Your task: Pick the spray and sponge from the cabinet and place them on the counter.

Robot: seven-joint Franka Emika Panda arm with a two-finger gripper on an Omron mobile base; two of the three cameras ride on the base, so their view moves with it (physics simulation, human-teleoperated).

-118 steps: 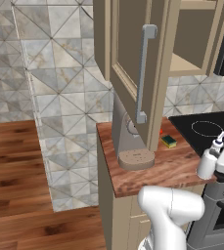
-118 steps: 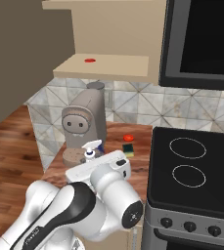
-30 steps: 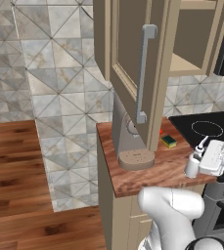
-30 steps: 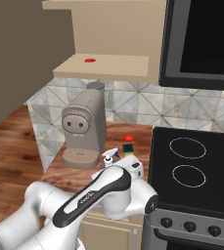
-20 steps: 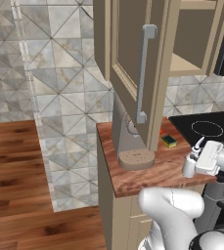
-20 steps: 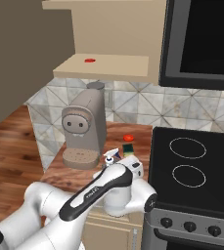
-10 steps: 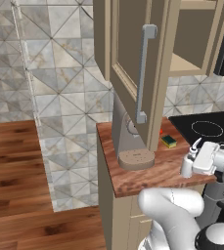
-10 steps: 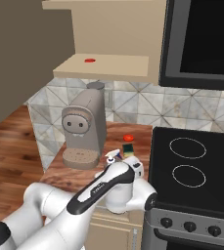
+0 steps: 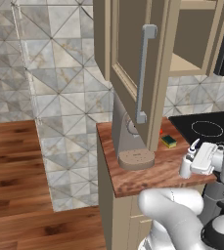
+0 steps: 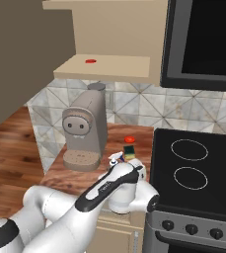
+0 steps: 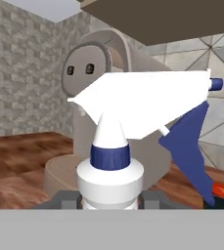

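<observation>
My gripper (image 9: 197,163) is shut on the spray (image 9: 186,165), a white bottle with a blue collar and trigger. It holds the bottle upright, low over the front right corner of the counter (image 9: 147,177); I cannot tell if the base touches the wood. In the hand view the spray (image 11: 133,112) stands close up with the dark fingertips (image 11: 64,199) on either side of its body. From the right base the spray's nozzle (image 10: 117,158) pokes out beside my hand. The green-topped sponge (image 9: 169,141) lies flat on the counter further back, also visible as the sponge (image 10: 130,150). The cabinet (image 9: 133,63) hangs above with its door swung open.
A big grey coffee machine (image 10: 84,131) stands on the counter's left part. A small red thing (image 10: 129,140) lies behind the sponge, another red thing (image 10: 90,61) on the cabinet shelf. The black stovetop (image 10: 198,163) adjoins the counter on the right, under a microwave (image 10: 203,39).
My hand with the spray has sunk a little and shifted slightly left toward the counter. The sponge and coffee machine have not moved.
</observation>
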